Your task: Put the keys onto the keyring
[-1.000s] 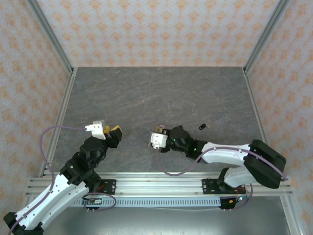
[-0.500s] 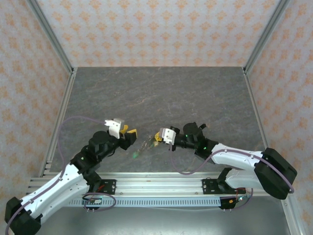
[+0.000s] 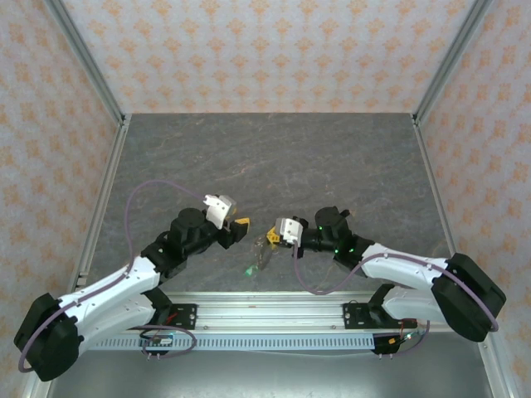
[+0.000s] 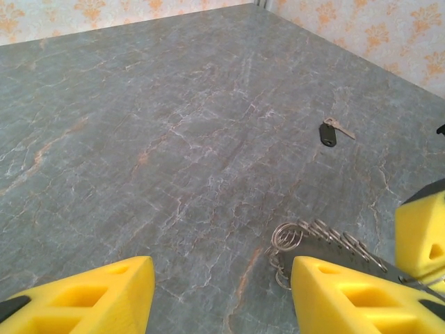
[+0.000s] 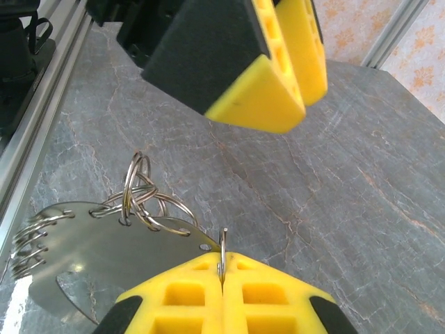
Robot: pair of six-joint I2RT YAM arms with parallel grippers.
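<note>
Hovering low over grey stone-patterned table [image 3: 274,157], both arms converge on one spot.

- right gripper [image 5: 222,273]: yellow pads [image 5: 181,296] pressed together, pinching one thin wire ring of flat grey metal keyring [image 5: 97,254]. Judged: presenting it steady for other arm.
- left gripper [image 4: 221,271]: spread wide, empty, just beside keyring. Likely lining up to take hold.
- keyring: between grippers. Long axis slants from pinch toward near table edge, green glint [image 3: 249,270] at free end.
- small dark-headed key [image 4: 327,133]: loose, well beyond keyring, not yet threaded.
</note>
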